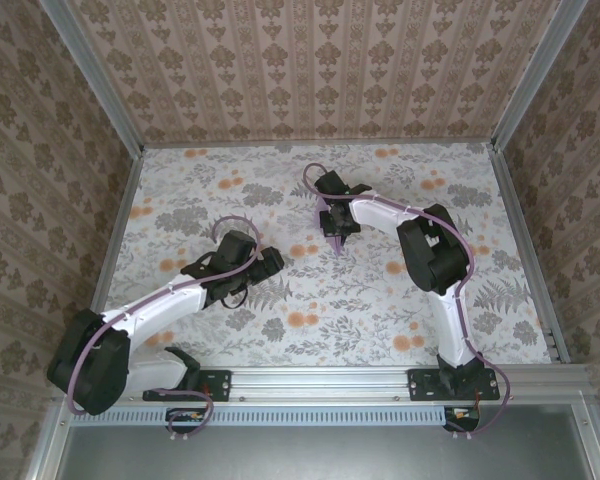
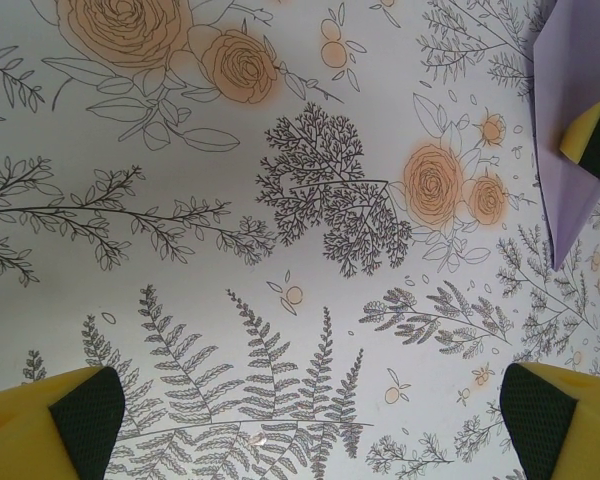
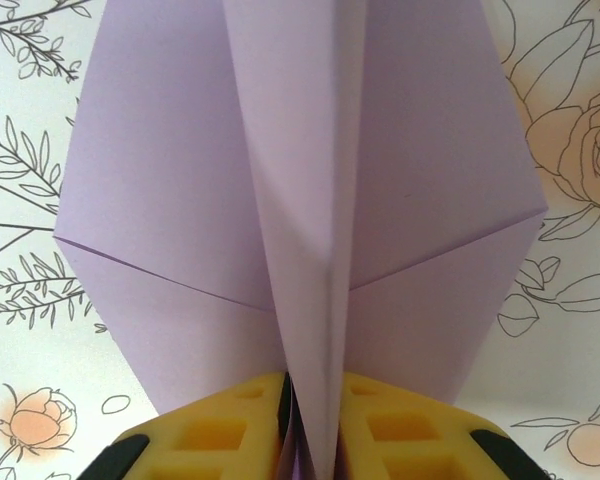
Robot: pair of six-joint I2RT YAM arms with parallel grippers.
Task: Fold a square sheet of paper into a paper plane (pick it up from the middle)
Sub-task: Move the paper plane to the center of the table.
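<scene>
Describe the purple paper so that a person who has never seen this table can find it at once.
Look at the floral tablecloth and follow the right arm toward the far middle. Under the right gripper is the folded lilac paper, its raised centre crease between the yellow fingers. It is the one plain, unpatterned thing there, tapering to a point.

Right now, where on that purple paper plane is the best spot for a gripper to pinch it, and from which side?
Probably the centre fold of the paper plane, coming in along the crease with one finger each side. The wings are thin flat sheets; the fold makes a ridge, and the right gripper pinches it there.
</scene>
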